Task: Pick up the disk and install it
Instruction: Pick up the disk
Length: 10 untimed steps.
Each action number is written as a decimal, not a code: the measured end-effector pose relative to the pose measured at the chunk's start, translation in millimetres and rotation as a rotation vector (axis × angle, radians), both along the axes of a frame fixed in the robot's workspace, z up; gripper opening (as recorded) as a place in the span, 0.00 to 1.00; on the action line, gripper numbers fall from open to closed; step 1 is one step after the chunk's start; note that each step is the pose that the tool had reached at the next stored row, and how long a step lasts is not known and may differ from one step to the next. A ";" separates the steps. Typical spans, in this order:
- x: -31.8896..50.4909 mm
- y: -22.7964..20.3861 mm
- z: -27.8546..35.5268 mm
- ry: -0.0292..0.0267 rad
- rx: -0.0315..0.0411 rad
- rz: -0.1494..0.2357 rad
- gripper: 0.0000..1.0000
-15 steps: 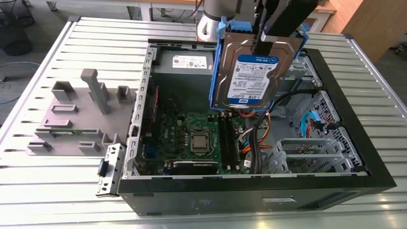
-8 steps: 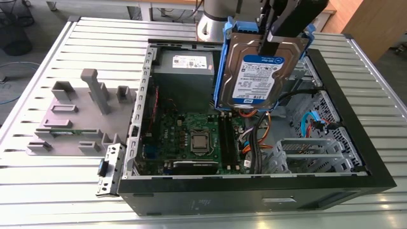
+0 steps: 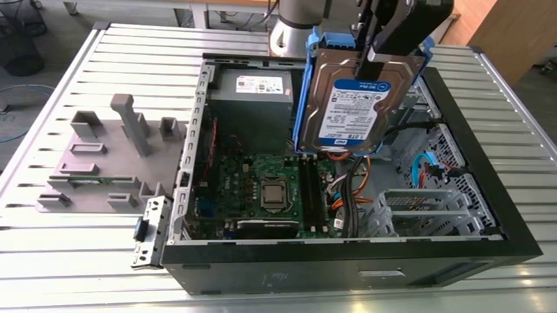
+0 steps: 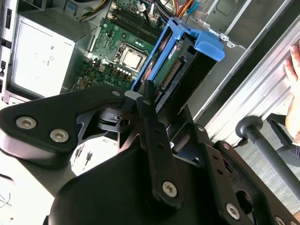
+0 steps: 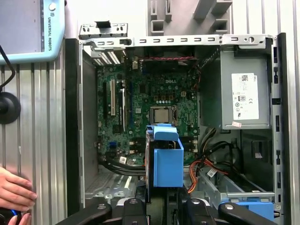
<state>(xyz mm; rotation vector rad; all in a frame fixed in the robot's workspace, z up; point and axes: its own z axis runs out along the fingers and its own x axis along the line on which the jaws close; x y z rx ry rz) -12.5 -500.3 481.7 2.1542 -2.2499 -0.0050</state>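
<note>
The tool [image 4: 144, 96] is clenched on the disk [image 4: 173, 65]. In the second wrist view one dark finger lies along the drive's blue carrier frame. The opposite finger is probably on the far side, but the tool's own body hides it. In the exterior view the disk [image 3: 353, 107] hangs on edge in the air with its white-and-blue label facing the camera. It touches nothing below it.

Beneath it lies the open computer case [image 3: 348, 261], side panel off. The disk hangs over the green motherboard [image 3: 261, 173] and just beside its processor [image 3: 271, 193]. A silver drive cage [image 3: 426, 205] sits toward the exterior view's right. Farther back in the case is the grey power supply [image 3: 252, 98] with its white sticker.

The case rests on a slatted metal tabletop [image 3: 87, 241]. Grey fixture blocks [image 3: 130, 124] stand on it toward the exterior view's left, well apart from the disk. In the first wrist view a person's hand [image 5: 14, 192] rests at the tabletop's edge.
</note>
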 end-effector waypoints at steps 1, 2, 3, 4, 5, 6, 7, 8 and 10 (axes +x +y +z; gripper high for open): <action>0.0 -1.5 0.0 0.0000 0.0000 0.000 0.35; 0.0 -3.0 0.0 0.0000 0.0000 0.000 0.35; 0.0 -4.6 -0.1 0.0000 0.0000 0.000 0.35; 0.0 -6.6 -0.1 0.0000 0.0000 0.000 0.35; 0.0 -8.9 -0.2 0.0000 0.0001 0.000 0.35; 0.0 -11.1 -0.2 0.0000 0.0000 0.000 0.35; 0.0 -13.4 -0.3 0.0000 0.0001 0.000 0.35; 0.0 -16.0 -0.3 0.0000 0.0000 0.000 0.35; 0.0 -21.5 -0.6 0.0000 0.0000 0.000 0.35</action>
